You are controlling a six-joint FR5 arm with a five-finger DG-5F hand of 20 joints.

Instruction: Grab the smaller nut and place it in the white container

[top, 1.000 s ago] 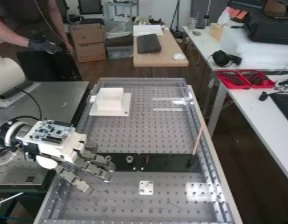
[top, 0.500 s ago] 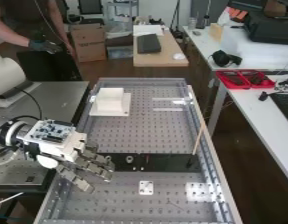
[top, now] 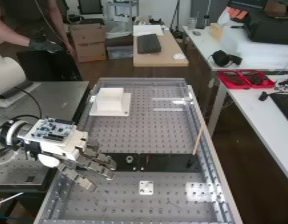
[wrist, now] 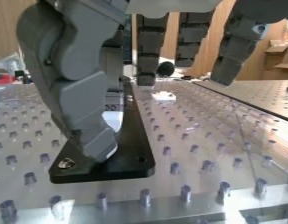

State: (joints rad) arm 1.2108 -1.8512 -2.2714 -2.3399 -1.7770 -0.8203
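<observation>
Since the earlier frame, the hand (top: 69, 146) has stayed in much the same place over the black bar (top: 169, 163), fingers loosely open, nothing seen held; a grasp is seemingly being lined up. The smaller nut's position cannot be told, that end being masked by fingers; the bearing (top: 129, 159) is left exposed, the white container (top: 111, 103) set well beyond

This is a lab, with robot arm (top: 7, 76) and perforated bench (top: 143, 136).

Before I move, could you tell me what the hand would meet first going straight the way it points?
Probably the perforated bench top near the black bar, since the fingers are already about down at it, though the hand points nearly level.
</observation>
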